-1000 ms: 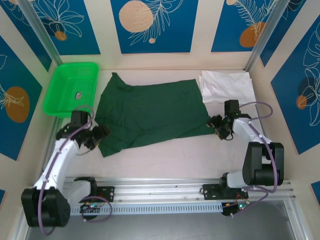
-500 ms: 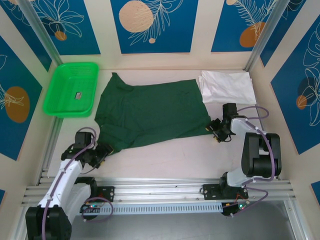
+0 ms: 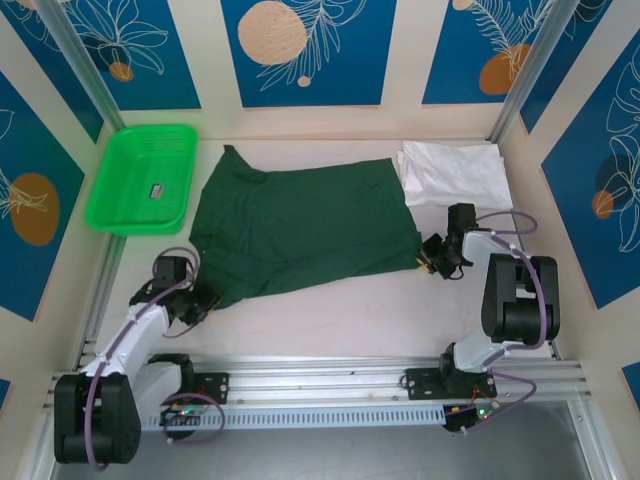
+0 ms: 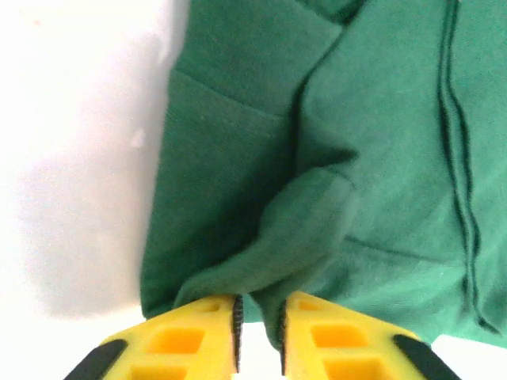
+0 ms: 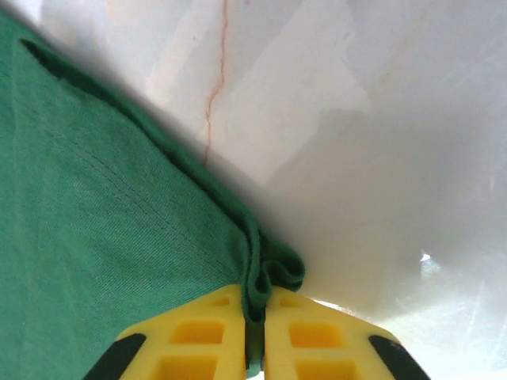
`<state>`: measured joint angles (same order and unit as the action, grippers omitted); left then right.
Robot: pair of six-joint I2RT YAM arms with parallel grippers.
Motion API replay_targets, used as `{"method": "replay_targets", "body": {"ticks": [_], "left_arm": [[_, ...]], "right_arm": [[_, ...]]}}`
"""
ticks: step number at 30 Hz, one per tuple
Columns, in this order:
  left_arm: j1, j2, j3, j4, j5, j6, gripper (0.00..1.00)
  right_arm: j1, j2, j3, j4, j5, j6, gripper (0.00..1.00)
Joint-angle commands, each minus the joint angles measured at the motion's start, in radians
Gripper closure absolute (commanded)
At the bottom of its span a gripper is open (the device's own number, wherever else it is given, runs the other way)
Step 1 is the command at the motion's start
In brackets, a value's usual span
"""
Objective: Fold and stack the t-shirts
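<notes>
The dark green t-shirt (image 3: 300, 230) lies spread flat across the middle of the table, and the white t-shirt (image 3: 455, 172) lies folded at the back right. At the green shirt's near left corner, my left gripper (image 3: 205, 298) has its yellow jaws drawn close together. In the left wrist view a raised fold of green cloth (image 4: 309, 229) runs down between them at my left gripper (image 4: 259, 328). My right gripper (image 3: 428, 258) is at the near right corner. In the right wrist view my right gripper (image 5: 255, 332) is shut on the bunched hem (image 5: 277, 269).
A bright green mesh basket (image 3: 108, 190) stands at the back left with a small dark item (image 3: 157, 189) inside. Patterned walls and metal posts enclose the table. Bare tabletop (image 3: 330, 310) runs between the shirt and the front rail.
Both grippers have gone from open to shut on the green shirt's near corners. The left arm drew back toward the front edge; the right gripper edged in at its corner.
</notes>
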<state>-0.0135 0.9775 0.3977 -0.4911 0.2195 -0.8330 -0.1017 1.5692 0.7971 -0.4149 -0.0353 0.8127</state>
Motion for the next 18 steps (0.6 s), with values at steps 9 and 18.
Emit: {"method": "replay_targets", "body": {"ticks": [9, 18], "left_arm": [[0.000, 0.056, 0.131, -0.105, -0.321, 0.091, 1.00], [0.017, 0.036, 0.115, -0.106, -0.361, 0.101, 0.96]], "right_arm": [[-0.064, -0.057, -0.075, -0.012, -0.044, 0.010, 1.00], [-0.111, -0.157, -0.200, -0.030, -0.098, 0.015, 1.00]]}}
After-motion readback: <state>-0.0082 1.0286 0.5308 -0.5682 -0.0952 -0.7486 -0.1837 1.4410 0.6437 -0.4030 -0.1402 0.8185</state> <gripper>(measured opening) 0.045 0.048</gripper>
